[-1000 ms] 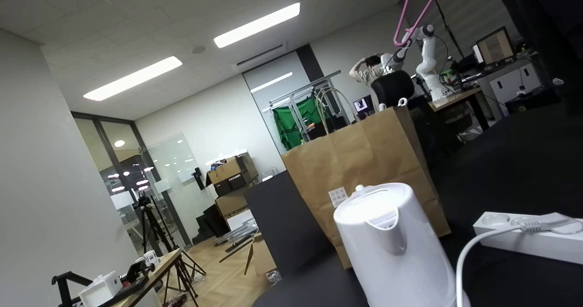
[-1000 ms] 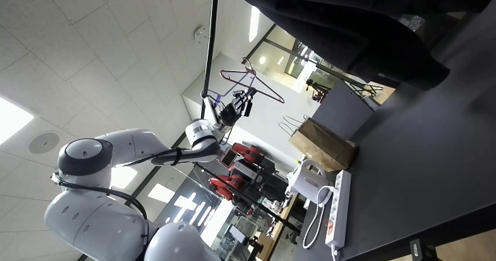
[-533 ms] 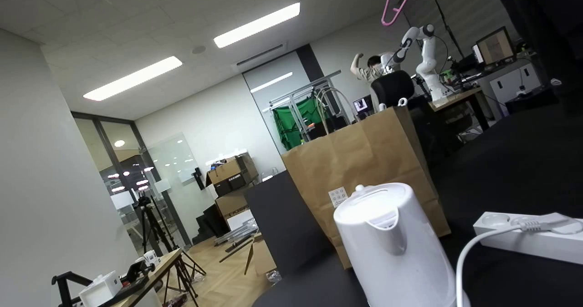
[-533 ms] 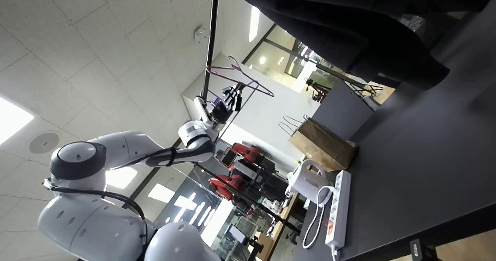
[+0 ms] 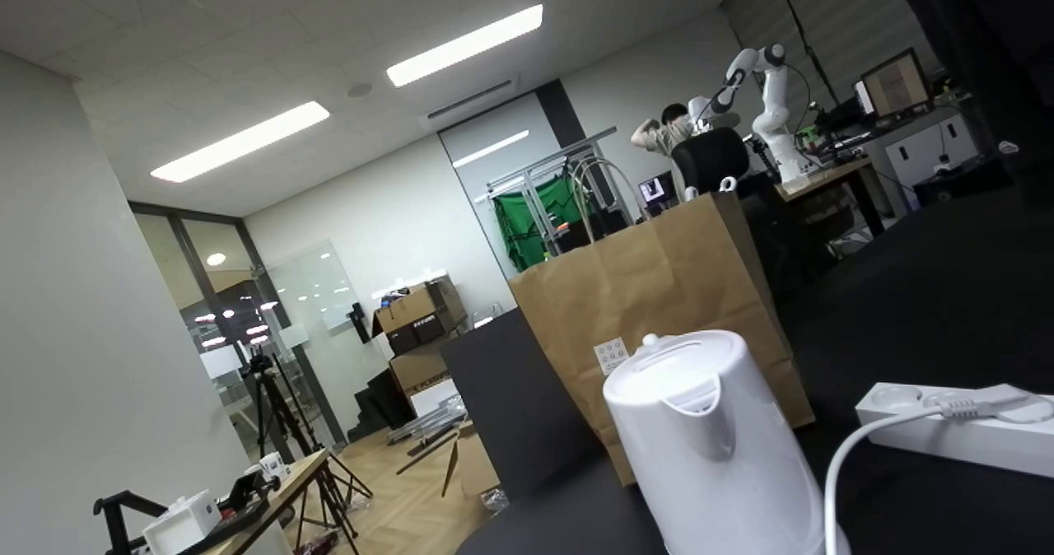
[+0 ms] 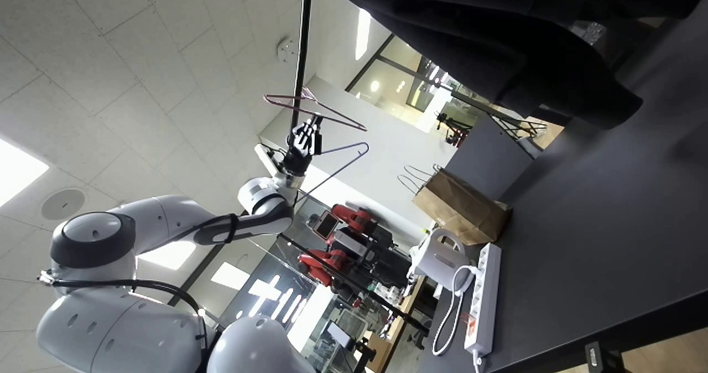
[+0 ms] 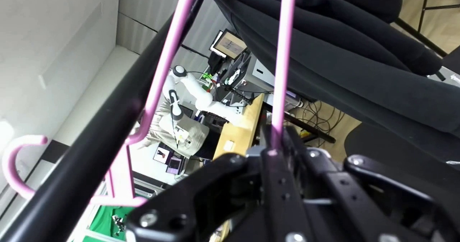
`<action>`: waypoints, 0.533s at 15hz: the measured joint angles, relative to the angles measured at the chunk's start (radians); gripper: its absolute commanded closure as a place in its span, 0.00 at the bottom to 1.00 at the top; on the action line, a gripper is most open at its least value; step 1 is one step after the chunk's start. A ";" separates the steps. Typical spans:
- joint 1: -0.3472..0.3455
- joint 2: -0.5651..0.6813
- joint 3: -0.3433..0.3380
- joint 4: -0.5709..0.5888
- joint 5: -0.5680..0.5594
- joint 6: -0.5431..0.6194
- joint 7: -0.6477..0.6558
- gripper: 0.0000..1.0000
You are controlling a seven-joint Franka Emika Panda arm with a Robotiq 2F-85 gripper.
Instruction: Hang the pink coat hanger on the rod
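**Text check: marks only, nothing legible**

Can't read a single word, brand or number in any view. What's there, per an exterior view:

- Paper bag (image 5: 659, 291), near: square white label (image 5: 611, 356) on its front face, showing just left of the white kettle (image 5: 716, 456). Small dark symbols in rows; bottom row looks like letters, too small to spell out.
- Upper cardboard box (image 5: 412, 310), far, left of the bag: pale marks on a dark panel, unreadable.
- Lower cardboard box (image 5: 420, 367), same stack: short line of dark print, unreadable.
- Monitor (image 5: 896, 86), far right, also in wrist view: dark marks on a tan panel; can't tell if they're words.
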 measured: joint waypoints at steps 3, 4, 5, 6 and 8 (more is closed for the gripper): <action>0.010 -0.033 0.009 -0.032 0.002 -0.026 0.104 0.98; 0.013 -0.040 0.010 -0.046 0.005 -0.032 0.155 0.98; 0.017 -0.045 0.011 -0.060 0.007 -0.035 0.204 0.98; 0.019 -0.047 0.011 -0.075 0.008 -0.036 0.255 0.98; 0.023 -0.048 0.012 -0.101 0.010 -0.046 0.362 0.98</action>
